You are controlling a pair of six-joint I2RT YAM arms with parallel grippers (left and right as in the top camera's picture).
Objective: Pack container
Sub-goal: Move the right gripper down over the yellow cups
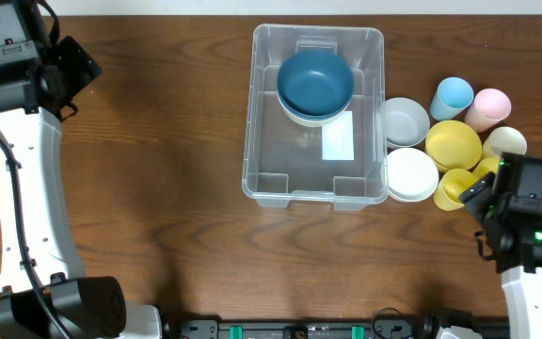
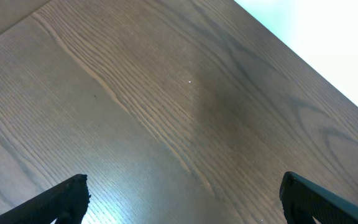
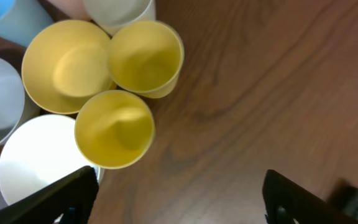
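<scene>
- The container (image 1: 285, 155), a big clear bin with rounded corners, sits on the dark wooden table (image 1: 158, 188), roughly between the two arms.
- Inside the container, toward its far end, a dark blue bowl (image 1: 315, 80) nests in a paler bowl (image 1: 312, 120).
- A white label (image 1: 338, 139) shows on the container's floor, just on the near side of that stack.
- Just beside the container's right wall stand a grey-white bowl (image 1: 405, 121) and, toward the near end, a white bowl (image 1: 411, 174).
- Farther right of the container is a yellow bowl (image 1: 454, 143), with a light blue cup (image 1: 453, 94), a pink cup (image 1: 488, 106) and a cream cup (image 1: 504, 141) around its far side.
- Two yellow cups (image 3: 114, 127) stand upright, pressed against the yellow bowl and each other.
- The right tool (image 3: 180, 183) hangs over the table well to the right of the container, near the yellow cups. Its fingers are spread wide with nothing between them.
- The left tool (image 2: 184, 186) is well off to the container's left, over plain wood. Its fingers are spread wide and hold nothing.
</scene>
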